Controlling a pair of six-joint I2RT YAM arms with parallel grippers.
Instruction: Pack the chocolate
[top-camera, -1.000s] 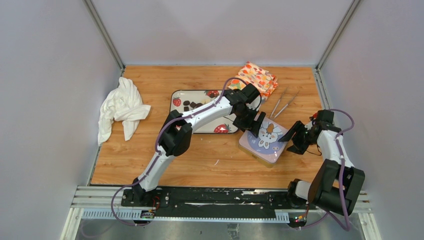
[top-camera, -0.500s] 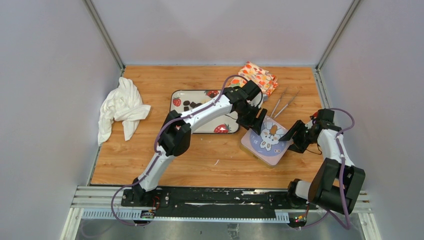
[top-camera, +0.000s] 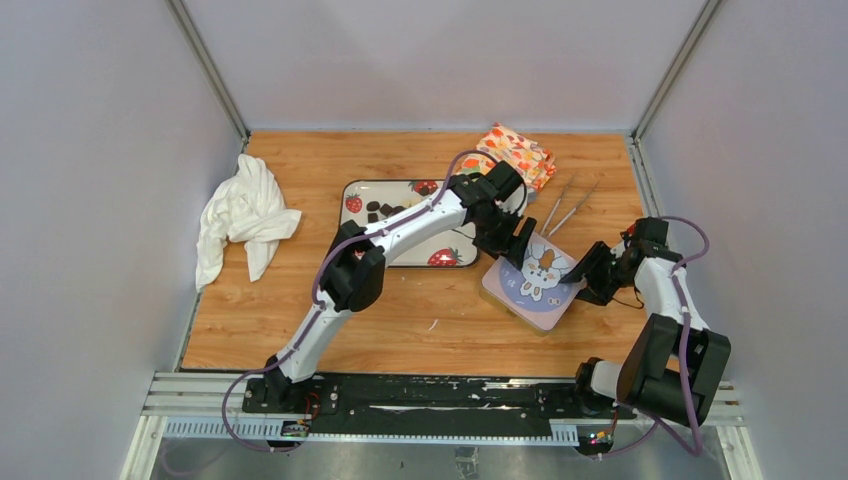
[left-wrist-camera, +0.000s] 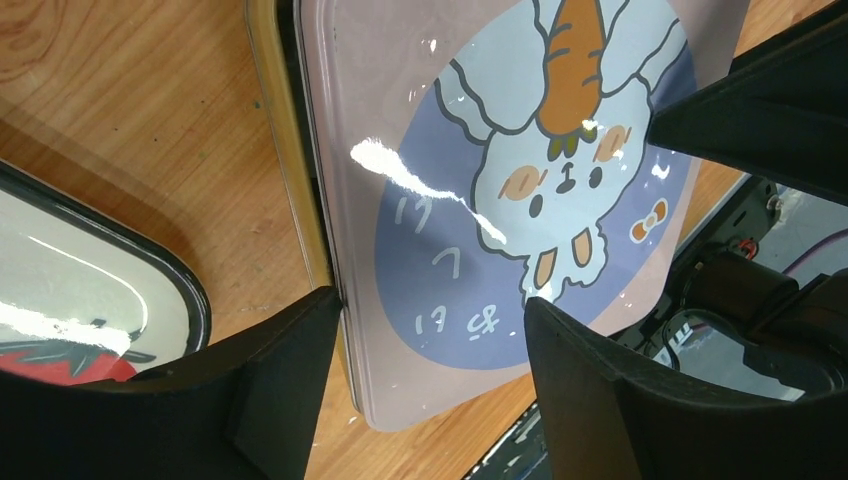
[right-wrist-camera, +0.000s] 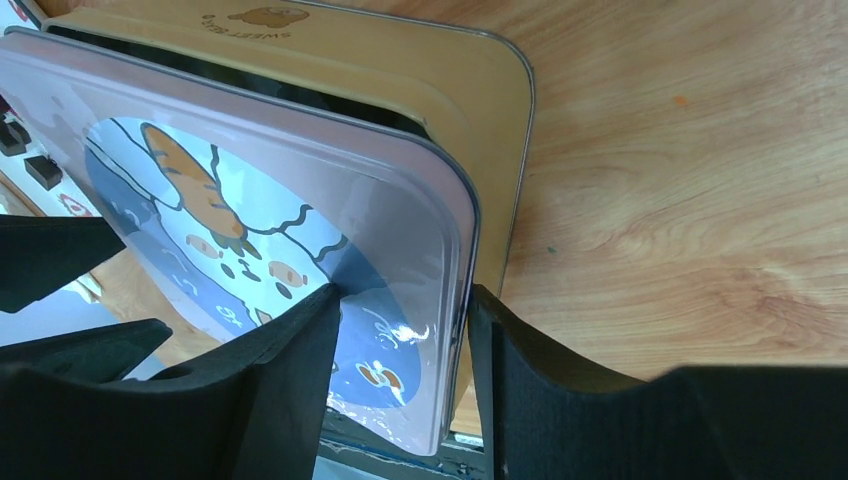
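**Chocolate (top-camera: 384, 210) lies on the tray while both claws are at the tin lid**

At the far left of the wooden table (top-camera: 400, 320), a crumpled white cloth (top-camera: 243, 212) lies by itself. Next comes the tray (top-camera: 392, 191), pale with a dark rim and red strawberry pictures. The chocolate sits on its far left part as a small cluster of dark brown pieces. From above they are too small to count or to tell their shapes. The left arm reaches across the right half of the tray and hides part of it.

The left claw (left-wrist-camera: 432, 300) is spread wide at the left side of the lid (left-wrist-camera: 520, 150). One finger is against the lid's edge and the other is over its printed face. The lid is lilac, with a cartoon rabbit and a carrot. It sits askew over the gold tin (right-wrist-camera: 480, 90), with a dark gap showing between them.

Behind the tin, metal tongs (top-camera: 566, 206) lie on the table. Farther back is an orange patterned packet (top-camera: 512, 153).

At the right, the right claw (right-wrist-camera: 405, 292) pinches the lid's rim, with one finger on the top face and the other at the outer edge.

Compared with a second ago, the left claw and the lid have shifted a little. Over the last half second hardly anything has changed. The chocolate, cloth and tongs lie where they were.
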